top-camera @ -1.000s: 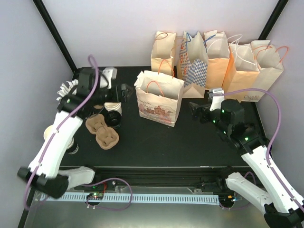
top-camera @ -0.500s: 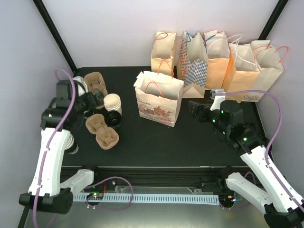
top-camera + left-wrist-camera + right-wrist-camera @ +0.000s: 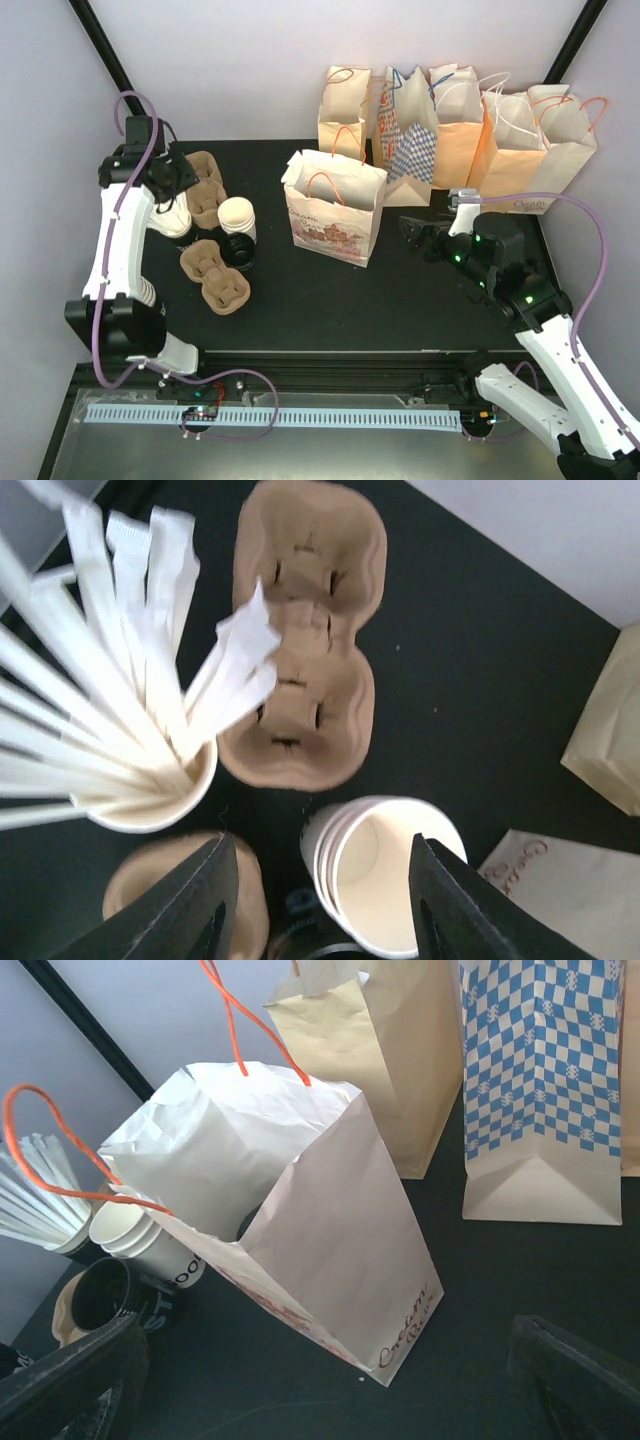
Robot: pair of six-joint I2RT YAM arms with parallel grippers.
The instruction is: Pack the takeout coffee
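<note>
At the near left of the bench a brown pulp carrier (image 3: 215,277) is being shown, with the takeout coffee (image 3: 240,252) sitting just beyond it, beside a stack of cream cups (image 3: 237,213). Farther back on the right, the right gripper (image 3: 412,238) is being held wide open and empty, pointed at the orange-handled bag (image 3: 335,205) at the centre. Toward the far left corner the left gripper (image 3: 321,837) is being aimed down at that stack, jaws partly apart on nothing, near a second carrier (image 3: 305,640) and a cup of wrapped straws (image 3: 150,800).
</note>
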